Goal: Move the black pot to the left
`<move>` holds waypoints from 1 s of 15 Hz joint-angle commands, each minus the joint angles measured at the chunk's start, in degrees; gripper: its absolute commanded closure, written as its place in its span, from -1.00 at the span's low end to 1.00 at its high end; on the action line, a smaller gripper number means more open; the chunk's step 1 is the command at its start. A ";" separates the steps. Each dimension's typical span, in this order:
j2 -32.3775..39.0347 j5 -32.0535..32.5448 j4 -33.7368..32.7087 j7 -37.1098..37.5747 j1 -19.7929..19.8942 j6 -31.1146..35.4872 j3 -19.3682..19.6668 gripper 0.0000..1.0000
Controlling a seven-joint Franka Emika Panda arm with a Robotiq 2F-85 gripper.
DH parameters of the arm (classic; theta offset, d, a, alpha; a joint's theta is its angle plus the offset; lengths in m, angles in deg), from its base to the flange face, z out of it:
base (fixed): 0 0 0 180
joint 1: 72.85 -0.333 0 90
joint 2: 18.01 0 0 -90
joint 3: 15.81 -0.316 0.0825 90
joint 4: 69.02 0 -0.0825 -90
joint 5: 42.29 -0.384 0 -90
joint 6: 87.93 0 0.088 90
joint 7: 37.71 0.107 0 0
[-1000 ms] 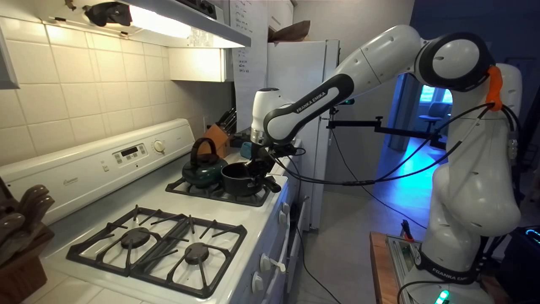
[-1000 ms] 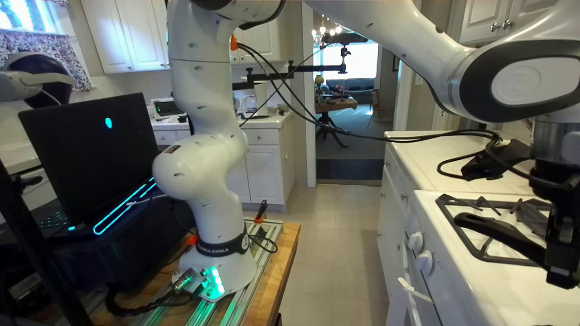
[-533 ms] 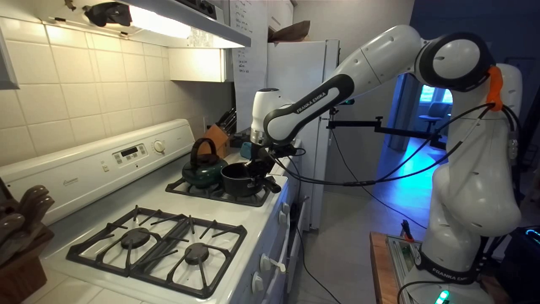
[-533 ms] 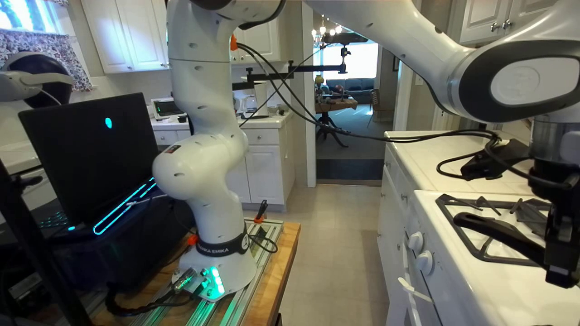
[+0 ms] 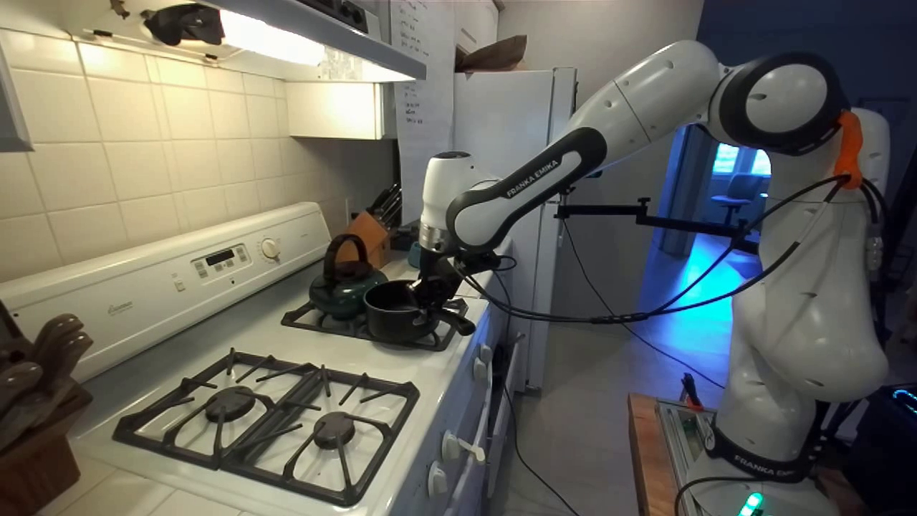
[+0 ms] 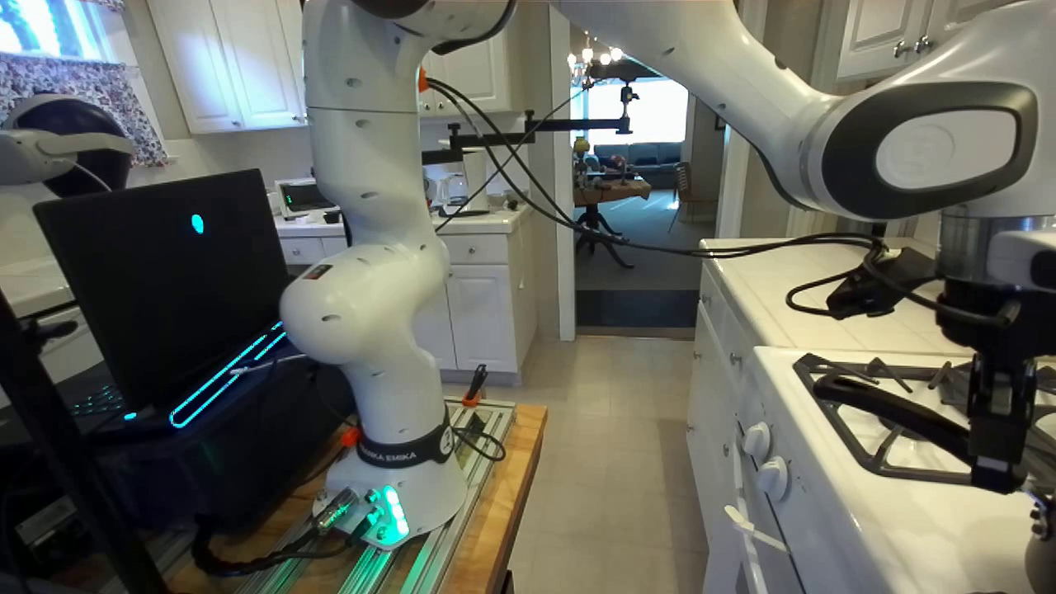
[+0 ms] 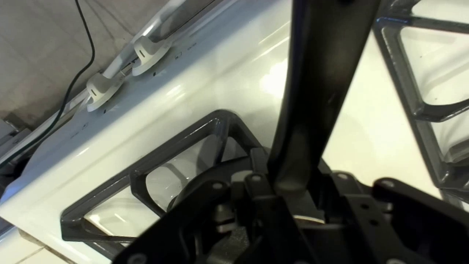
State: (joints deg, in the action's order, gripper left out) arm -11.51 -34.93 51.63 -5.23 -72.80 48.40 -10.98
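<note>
The black pot (image 5: 392, 320) is a shallow round saucepan over the far grate of the stove in an exterior view. My gripper (image 5: 431, 297) is shut on its handle close to the body. The handle end sticks out toward the stove's front edge. In an exterior view the handle (image 6: 895, 417) runs into the gripper (image 6: 998, 462), and only a sliver of the pot's body shows at the right edge. In the wrist view the handle (image 7: 315, 91) lies between the fingertips (image 7: 291, 161), and the fingers hide most of the pot. I cannot tell exactly how high the pot's base is.
A dark teal kettle (image 5: 347, 292) stands close behind the pot on the same grate (image 5: 308, 319). A nearer grate with two burners (image 5: 230, 403) lies to the left. Knife blocks stand behind the kettle (image 5: 367, 233) and at the near left (image 5: 43, 437). A range hood (image 5: 372, 54) hangs above.
The gripper and pot have moved a little left and nearer the camera in an exterior view. In an exterior view the gripper and handle have shifted left. The grip is unchanged.
</note>
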 commanded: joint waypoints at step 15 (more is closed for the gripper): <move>-1.70 0.24 2.07 4.92 -2.18 3.98 -2.23 0.85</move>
State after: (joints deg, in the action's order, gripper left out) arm -11.45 -34.40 52.47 -1.25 -74.55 51.13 -12.67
